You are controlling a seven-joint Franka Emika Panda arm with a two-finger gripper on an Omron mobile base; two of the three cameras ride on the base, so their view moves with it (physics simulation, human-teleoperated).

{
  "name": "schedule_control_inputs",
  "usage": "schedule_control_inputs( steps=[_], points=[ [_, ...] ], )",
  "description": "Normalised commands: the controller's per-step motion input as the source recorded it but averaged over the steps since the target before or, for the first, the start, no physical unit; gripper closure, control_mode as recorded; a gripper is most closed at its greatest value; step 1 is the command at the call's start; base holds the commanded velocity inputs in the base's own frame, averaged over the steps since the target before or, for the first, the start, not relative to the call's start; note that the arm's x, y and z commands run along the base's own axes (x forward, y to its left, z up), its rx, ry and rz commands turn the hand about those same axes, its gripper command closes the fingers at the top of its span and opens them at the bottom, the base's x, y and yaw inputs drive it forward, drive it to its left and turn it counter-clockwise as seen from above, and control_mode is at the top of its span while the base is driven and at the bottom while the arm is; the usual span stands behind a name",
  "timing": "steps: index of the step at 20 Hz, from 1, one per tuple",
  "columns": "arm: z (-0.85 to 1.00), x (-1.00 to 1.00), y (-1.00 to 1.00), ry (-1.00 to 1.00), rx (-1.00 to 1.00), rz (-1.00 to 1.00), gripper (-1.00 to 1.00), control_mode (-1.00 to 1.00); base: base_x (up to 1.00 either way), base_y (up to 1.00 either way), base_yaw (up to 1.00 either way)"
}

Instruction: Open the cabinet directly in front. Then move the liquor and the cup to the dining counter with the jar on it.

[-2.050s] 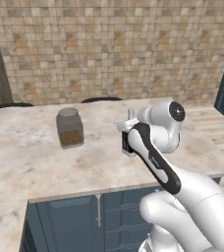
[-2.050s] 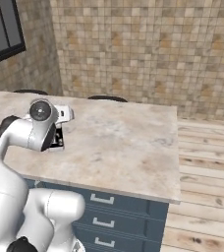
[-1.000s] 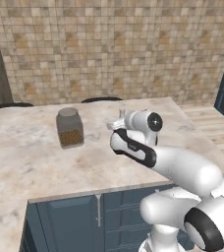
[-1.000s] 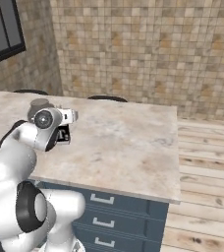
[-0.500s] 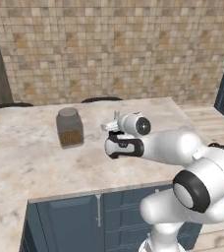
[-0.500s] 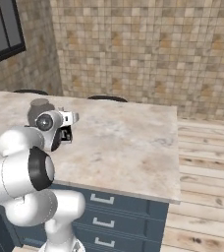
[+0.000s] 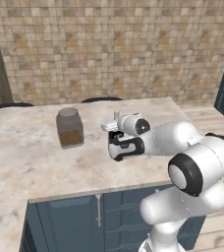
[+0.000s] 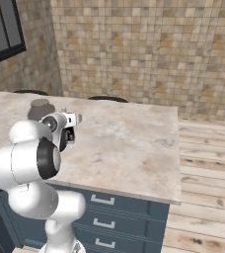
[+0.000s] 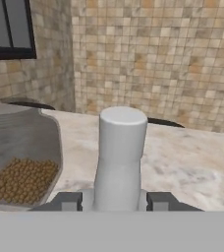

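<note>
Liquor within end effector fingers

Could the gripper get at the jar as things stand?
Probably not: the gripper is shut on the liquor, though the jar stands close beside it on the dining counter.

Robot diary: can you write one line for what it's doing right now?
gripper: shut on liquor | liquor: upright, over dining counter | jar: on counter, left of liquor | cup: not seen

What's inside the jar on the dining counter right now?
The jar holds brown granules filling its lower part, glass clear above them. On the left base view its grey lid covers the top, so nothing shows from above.
</note>
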Motion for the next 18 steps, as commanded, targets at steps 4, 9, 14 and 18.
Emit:
schedule_control_inputs(
  steps=[4, 9, 14, 18],
  points=[
    [0.00, 0.15, 0.00, 0.00, 0.00, 0.00, -1.00, -1.00, 0.00, 0.00, 0.00],
    [0.00, 0.00, 0.00, 0.00, 0.00, 0.00, -1.00, -1.00, 0.00, 0.00, 0.00],
    [0.07, 0.00, 0.01, 0.00, 0.00, 0.00, -1.00, -1.00, 0.00, 0.00, 0.00],
    [0.90, -0.02, 0.17, 0.04, 0.01, -0.07, -1.00, -1.00, 0.00, 0.00, 0.00]
  ],
)
